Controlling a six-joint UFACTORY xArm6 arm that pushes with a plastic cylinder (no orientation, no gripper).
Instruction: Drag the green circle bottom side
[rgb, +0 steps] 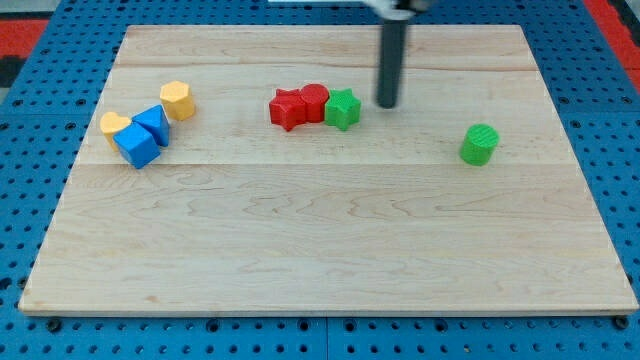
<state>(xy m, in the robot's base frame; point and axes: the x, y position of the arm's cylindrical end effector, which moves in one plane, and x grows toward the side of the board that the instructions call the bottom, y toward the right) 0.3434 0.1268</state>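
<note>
A pale wooden board (330, 250) lies on a blue pegboard (30, 100), with small coloured blocks scattered over its upper half.

My tip (386, 105) is a bare dark rod with nothing to open or close; it holds nothing and stands just to the right of the green star block (342, 109), apart from it by a small gap. The green round block (479, 144) sits alone toward the view's right, well apart from my tip and lower than it. The green star touches a red round block (314, 102), which touches a red star block (288, 109) on its left. At the view's left, a yellow block (177, 100), a yellow heart-like block (114, 125), a blue triangle block (152, 122) and a blue cube (136, 147) cluster together.
</note>
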